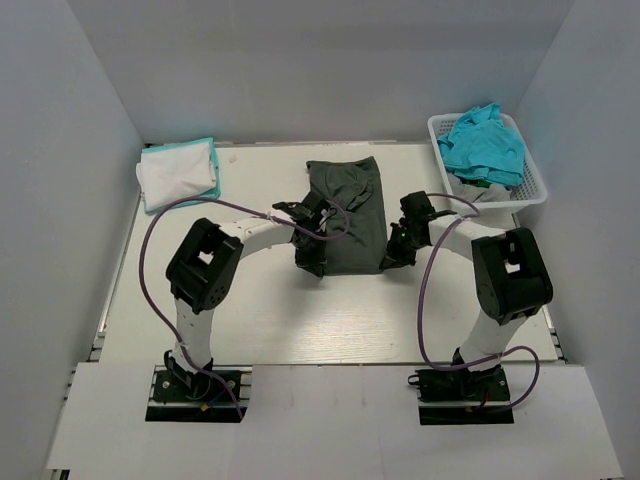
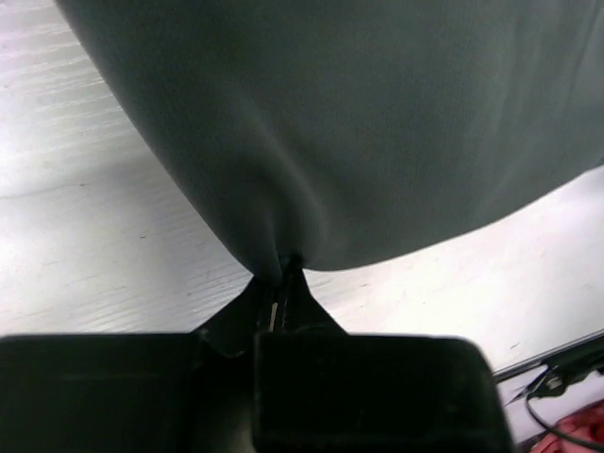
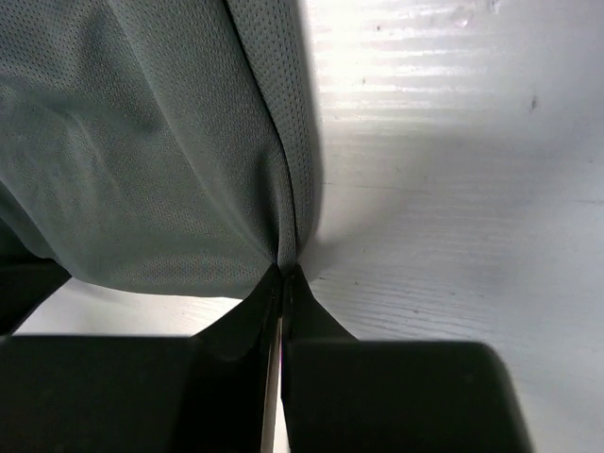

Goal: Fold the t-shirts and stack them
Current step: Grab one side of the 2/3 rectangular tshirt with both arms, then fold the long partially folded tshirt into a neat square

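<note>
Left gripper (image 2: 286, 264): I am seeing it clenching the near edge of the charcoal t-shirt (image 1: 350, 215). Right gripper (image 3: 286, 272): pinching the same shirt's other near corner. The shirt is lying mid-surface (image 1: 260, 310), stretching away from both. Basket (image 1: 540, 190), far right: holding a turquoise t-shirt (image 1: 485, 145).

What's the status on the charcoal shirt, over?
Left end effector shut on charcoal t-shirt, near-left corner. Right end effector shut on near-right corner. Nothing blocking; folded shirts far left, basket far right.
</note>
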You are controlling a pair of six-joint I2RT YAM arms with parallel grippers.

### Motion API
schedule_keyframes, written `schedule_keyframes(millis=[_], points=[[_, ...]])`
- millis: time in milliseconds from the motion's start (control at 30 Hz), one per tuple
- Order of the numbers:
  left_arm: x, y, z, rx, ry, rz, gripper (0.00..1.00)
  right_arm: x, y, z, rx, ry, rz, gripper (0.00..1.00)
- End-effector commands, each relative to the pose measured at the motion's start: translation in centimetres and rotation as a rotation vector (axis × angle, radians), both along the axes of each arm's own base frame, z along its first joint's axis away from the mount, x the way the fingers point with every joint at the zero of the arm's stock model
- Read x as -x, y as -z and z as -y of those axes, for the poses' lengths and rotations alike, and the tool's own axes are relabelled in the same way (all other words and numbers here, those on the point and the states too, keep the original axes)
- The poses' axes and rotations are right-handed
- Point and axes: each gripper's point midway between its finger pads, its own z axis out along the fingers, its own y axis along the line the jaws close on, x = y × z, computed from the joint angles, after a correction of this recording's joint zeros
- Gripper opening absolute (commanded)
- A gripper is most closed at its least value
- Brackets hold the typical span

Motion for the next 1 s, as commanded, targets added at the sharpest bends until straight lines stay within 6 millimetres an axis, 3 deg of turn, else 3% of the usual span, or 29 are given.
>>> schedule_keyframes(millis=[0, 133, 233, 267, 333, 367, 433, 533, 700, 767, 833, 900, 967], points=[[-0.1, 1.2, -0.6, -0.049, -0.008, 0.012, 0.00, 1.2, 0.0, 0.4, 0.009, -0.003, -0.011, 0.00], [-0.1, 0.1, -1.0, -0.046, -0.015, 0.044, 0.00, 2.1, -1.1, 0.3, -0.005, -0.020, -0.009, 0.00], [1.8, -0.6, -2.1, -0.068, -0.005, 0.017, 0.00, 3.8, -2.0, 0.0, -0.038, -0.050, -0.031, 0.00], [2.6, -2.0, -2.3, -0.067, 0.006, 0.018, 0.00, 4.7, -2.5, -0.2, -0.063, -0.063, -0.039, 0.00], [4.6, -2.5, -3.0, -0.077, 0.003, -0.022, 0.00, 7.1, -3.2, 0.0, -0.073, -0.077, -0.085, 0.00], [5.7, -4.0, -3.0, -0.042, 0.014, -0.042, 0.00, 8.3, -4.4, -0.5, -0.124, -0.103, -0.084, 0.00], [7.6, -5.4, -2.7, -0.011, 0.050, -0.071, 0.00, 11.1, -4.3, -0.3, -0.130, -0.123, -0.157, 0.00], [10.5, -8.5, -2.6, 0.043, 0.103, -0.127, 0.00, 14.9, -5.9, -0.4, -0.170, -0.175, -0.230, 0.00], [14.5, -14.3, -2.6, 0.131, 0.203, -0.224, 0.00, 20.0, -11.3, -0.8, -0.285, -0.287, -0.296, 0.00], [15.1, -16.6, -2.1, 0.198, 0.256, -0.219, 0.00, 20.9, -12.7, -0.9, -0.326, -0.317, -0.305, 0.00], [14.4, -19.1, -1.6, 0.232, 0.283, -0.163, 0.00, 21.0, -14.9, -1.6, -0.408, -0.341, -0.264, 0.00], [13.2, -20.7, -1.0, 0.249, 0.305, -0.093, 0.00, 20.1, -16.4, -2.1, -0.433, -0.342, -0.206, 0.00], [12.7, -21.5, -0.2, 0.279, 0.322, -0.065, 0.00, 19.1, -16.6, -2.1, -0.407, -0.320, -0.170, 0.00]])
